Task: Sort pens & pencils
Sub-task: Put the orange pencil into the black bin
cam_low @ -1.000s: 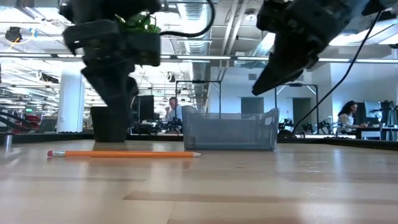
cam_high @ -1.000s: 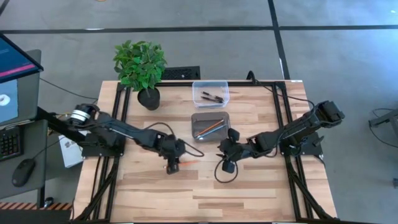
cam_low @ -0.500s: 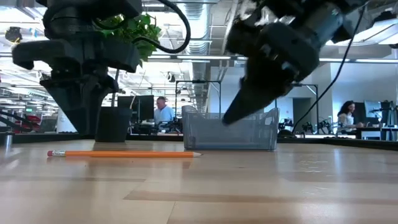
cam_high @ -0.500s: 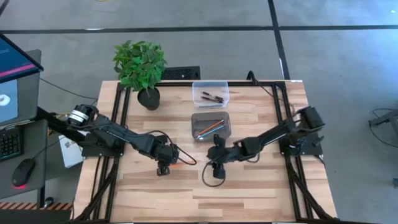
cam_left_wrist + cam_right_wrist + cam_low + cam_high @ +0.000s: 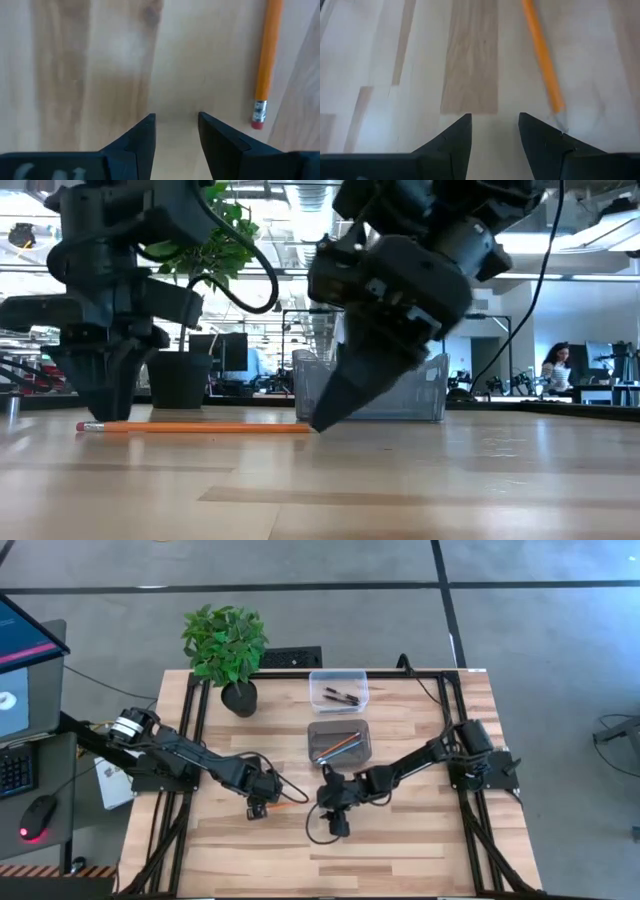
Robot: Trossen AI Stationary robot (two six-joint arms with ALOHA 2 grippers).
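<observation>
One orange pencil (image 5: 200, 427) lies flat on the bare wood of the counter (image 5: 400, 850), about midway between its left and right edges and toward the front. The left gripper (image 5: 175, 132) sits low just beside the eraser end, and the right gripper (image 5: 494, 131) is low at the sharpened tip; both sets of jaws stand narrowly apart with nothing between them. The pencil looks light, stiff and smooth, likely to roll or skid if nudged from one side, and its point is the fragile part, so the sound place to take hold is judged to be the mid-shaft, jaws straddling it squarely. Counting from the high view: one loose pencil on the wood; the grey tray (image 5: 316, 729) near the counter's middle holds what look like two more sticks, one orange and one pale; the clear tray (image 5: 314, 681) by the back edge holds dark pens (image 5: 341, 695), two or three, too small to count surely.
</observation>
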